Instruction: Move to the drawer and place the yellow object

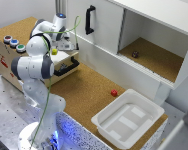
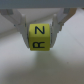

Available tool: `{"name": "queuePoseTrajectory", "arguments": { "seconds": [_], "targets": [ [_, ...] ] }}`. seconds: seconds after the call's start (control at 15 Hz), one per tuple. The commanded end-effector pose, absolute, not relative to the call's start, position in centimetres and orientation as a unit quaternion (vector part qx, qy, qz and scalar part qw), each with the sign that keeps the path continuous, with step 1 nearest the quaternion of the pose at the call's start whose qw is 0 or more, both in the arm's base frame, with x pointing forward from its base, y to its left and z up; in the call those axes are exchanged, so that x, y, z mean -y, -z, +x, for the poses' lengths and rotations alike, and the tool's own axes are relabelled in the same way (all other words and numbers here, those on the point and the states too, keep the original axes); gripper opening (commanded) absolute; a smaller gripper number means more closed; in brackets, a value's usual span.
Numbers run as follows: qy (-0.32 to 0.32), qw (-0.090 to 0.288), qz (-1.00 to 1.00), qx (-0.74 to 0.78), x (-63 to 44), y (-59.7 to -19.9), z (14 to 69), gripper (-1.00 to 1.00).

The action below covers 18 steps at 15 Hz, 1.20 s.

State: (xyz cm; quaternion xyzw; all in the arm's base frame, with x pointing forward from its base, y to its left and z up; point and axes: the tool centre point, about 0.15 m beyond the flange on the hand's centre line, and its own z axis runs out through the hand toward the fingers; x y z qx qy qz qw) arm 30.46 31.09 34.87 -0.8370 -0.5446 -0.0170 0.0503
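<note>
Tool (image 2: 41, 31) clamped the yellow object (image 2: 39, 37), a lettered cube in the wrist view, over the open drawer (image 1: 65, 63) of the wooden box on the exterior view's left.

you see the yellow object (image 2: 39, 37), a small yellow cube lettered z and r in black, above the drawer (image 1: 61, 61), which is pulled open, black bar handle forward.
</note>
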Motion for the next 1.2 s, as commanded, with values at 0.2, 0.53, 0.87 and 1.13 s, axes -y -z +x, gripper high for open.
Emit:
{"name": "queuePoseTrajectory", "arguments": {
  "seconds": [0.2,0.53,0.87,1.13],
  "targets": [
    [0.007,0.006,-0.780,0.626,-30.8,-31.8,27.0,1.00],
    [0.037,0.002,-0.770,0.637,-29.7,-34.2,27.1,1.00],
    [0.081,0.008,-0.780,0.620,-28.6,-37.9,28.1,1.00],
    [0.106,0.018,-0.798,0.592,-27.1,-40.3,28.7,1.00]
  ]
}}
